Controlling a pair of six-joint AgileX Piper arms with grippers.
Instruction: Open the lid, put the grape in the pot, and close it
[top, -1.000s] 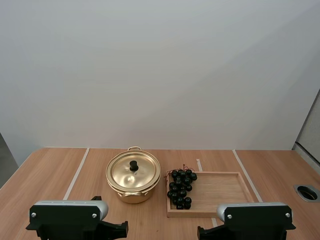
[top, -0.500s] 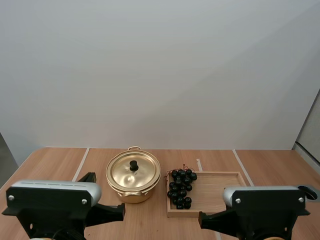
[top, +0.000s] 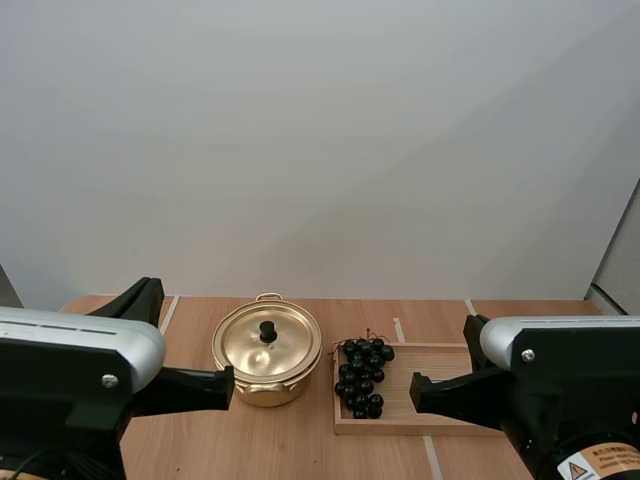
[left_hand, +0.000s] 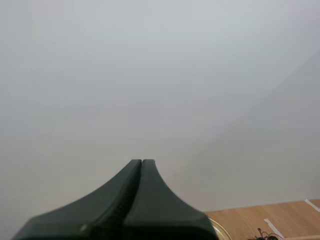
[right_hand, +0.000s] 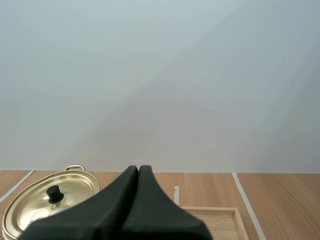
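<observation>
Quick rundown of where things sit. My left hand (left_hand: 142, 162) is closed up tight, both fingers pressed together into one dark wedge with nothing between them. Same deal with my right hand (right_hand: 138, 169): fingers flat against each other, holding nothing. Both are up off the counter (top: 300, 440), and neither one is touching any of the stuff on it.

The pot (top: 266, 393) is gold coloured and sits on the counter a bit left of middle, on my left arm's side. Its lid (top: 248, 348) is on, seated flat on the rim, with a little black knob (top: 268, 329) sticking up in the centre. There's a small loop handle (top: 268, 297) on the far side of the pot.

The grapes (top: 362, 378) are a dark bunch, nearly black, lying in the wooden tray (top: 425, 360) just to the right of the pot. They're at the tray's left end, the end closest to the pot, and the top of the bunch pokes over the tray's far rim. The rest of the tray that I can see is bare wood. Pot and tray are just beside each other, but I can't tell whether they actually touch.

In the right wrist view the lidded pot and the tray's far end lie out beyond my closed fingers.
</observation>
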